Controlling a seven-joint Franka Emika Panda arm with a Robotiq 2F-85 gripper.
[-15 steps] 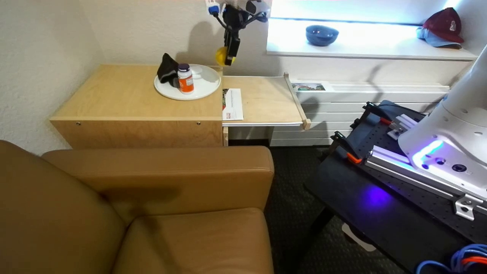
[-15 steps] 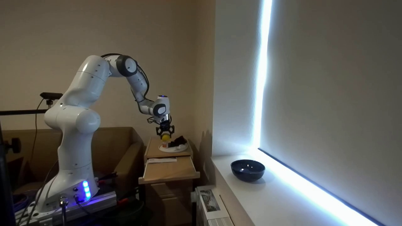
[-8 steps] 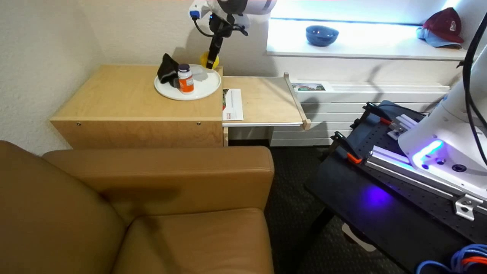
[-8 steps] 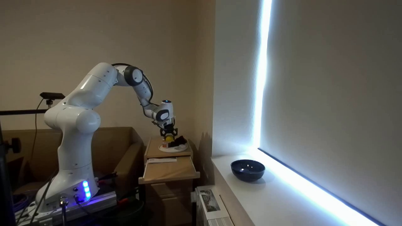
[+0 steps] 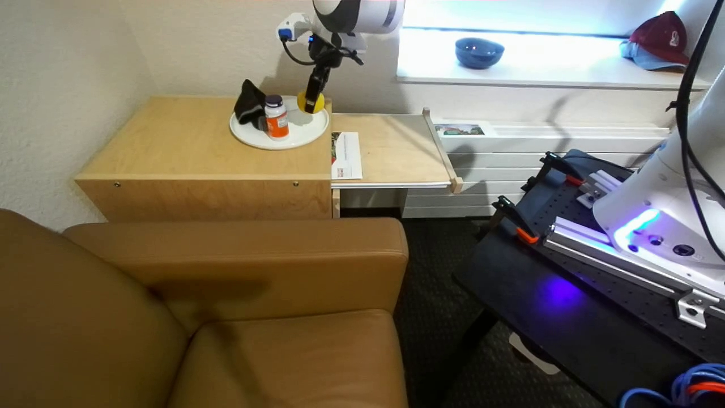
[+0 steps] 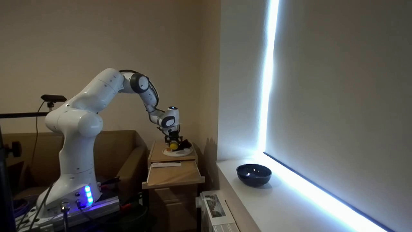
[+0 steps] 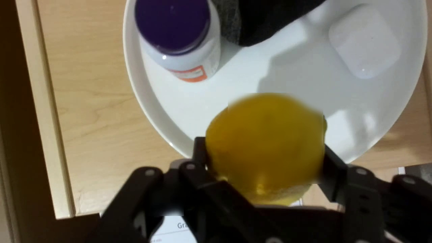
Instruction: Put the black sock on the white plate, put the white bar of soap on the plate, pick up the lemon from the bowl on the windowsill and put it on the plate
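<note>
Two black fingers (image 7: 199,150) on the gripper (image 7: 265,152), and they've got the lemon (image 7: 266,131) pinched between them, so the jaws sit about as far apart as the fruit is wide. It's over the white plate (image 7: 248,76), near the rim; honestly can't tell if it's touching it. On the plate: an upright white bottle (image 5: 277,116) with a purple lid, the black sock (image 7: 266,20) bunched right beside it, and the white bar of soap (image 7: 364,40), well apart from the bottle. All that's on a wooden cabinet (image 5: 181,136) with a pull-out shelf (image 5: 391,141), leaflet (image 5: 348,156) lying on the shelf. Over on the windowsill (image 6: 264,206) there's the blue bowl (image 5: 479,54), which shows in both exterior views, and in an exterior view a maroon baseball cap (image 5: 660,37) too. Brown couch (image 5: 294,266) just beside the cabinet.
</note>
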